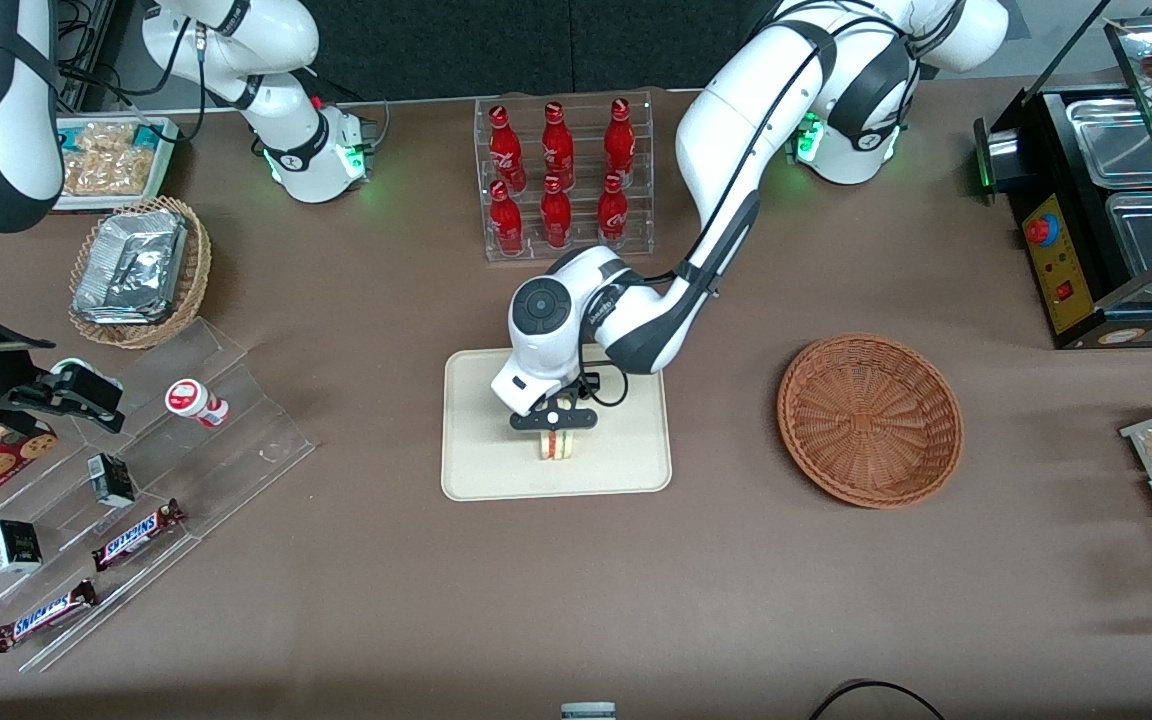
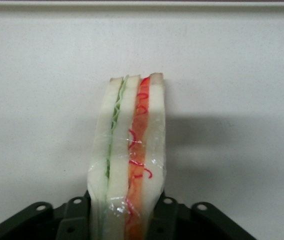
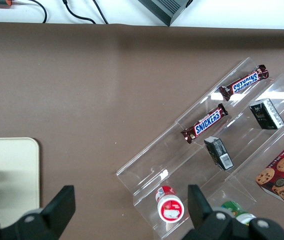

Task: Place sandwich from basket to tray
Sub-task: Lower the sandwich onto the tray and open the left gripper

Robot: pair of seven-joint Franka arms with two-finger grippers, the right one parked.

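My black gripper (image 1: pixel 553 421) sits over the cream-beige tray (image 1: pixel 481 470), clamped on the sandwich (image 2: pixel 129 155): pale white bread, a green layer beside a red-orange one, tan crust at the tip. The basket (image 1: pixel 870 420) is reddish-brown woven wicker on the brown counter (image 1: pixel 736 600). The bottles (image 1: pixel 558 175) in the clear rack near the counter's edge are red.

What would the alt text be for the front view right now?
The left arm's hand holds the sandwich upright over the tray at the table's centre. The basket sits beside the tray toward the working arm's end. A rack of red bottles stands farther from the camera.
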